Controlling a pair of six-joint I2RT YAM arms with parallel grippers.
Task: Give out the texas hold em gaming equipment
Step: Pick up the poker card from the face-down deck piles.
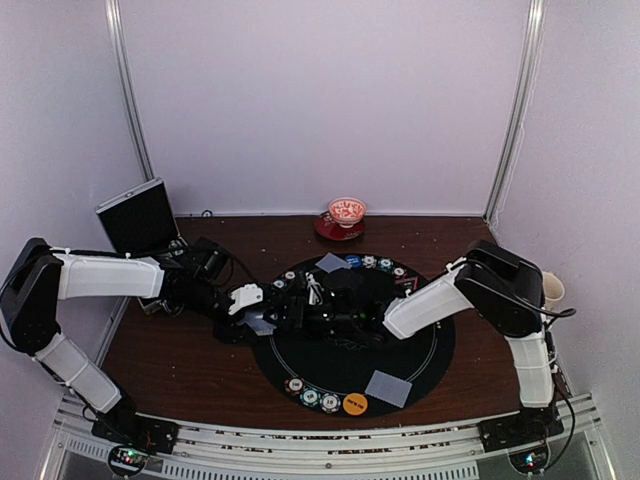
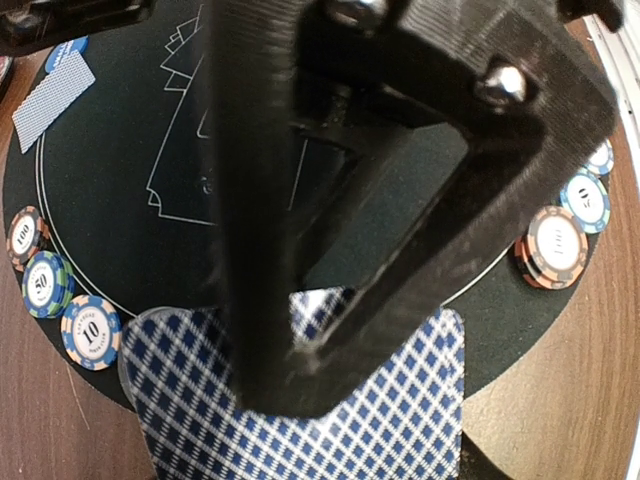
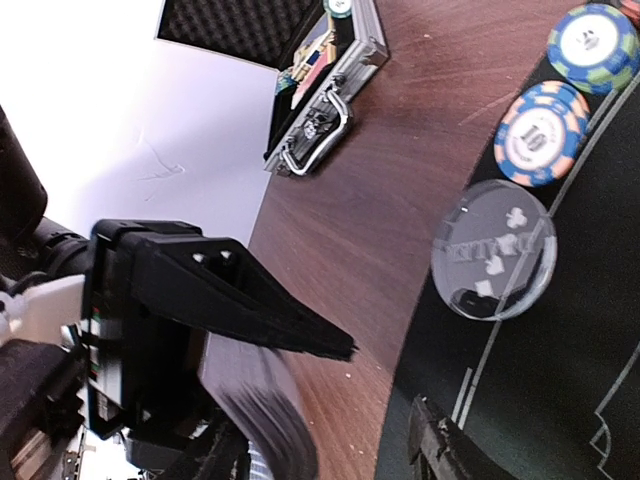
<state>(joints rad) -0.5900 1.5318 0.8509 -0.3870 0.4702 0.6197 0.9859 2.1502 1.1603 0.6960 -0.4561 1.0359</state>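
Note:
My left gripper [image 1: 262, 312] is shut on a blue-and-white diamond-backed playing card [image 2: 380, 420] at the left rim of the black mat [image 1: 440, 350]. From the right wrist view the left gripper's fingers [image 3: 300, 330] clamp that card [image 3: 265, 405], which is blurred and may be a thin stack. My right gripper [image 1: 315, 300] sits right beside it over the mat. Both of its fingertips [image 3: 432, 440] show, well apart, so it looks open. Two more cards [image 1: 388, 388] [image 1: 332, 262] lie on the mat. Chips [image 1: 310, 397] and an orange disc [image 1: 354, 404] line the near rim.
More chips [image 1: 385, 265] line the far rim. A clear dealer disc [image 3: 493, 250] lies by a "10" chip [image 3: 540, 135]. An open chip case [image 1: 140, 215] stands at back left. A red-and-white bowl on its saucer [image 1: 347, 212] is at the back. A cup [image 1: 552, 290] stands far right.

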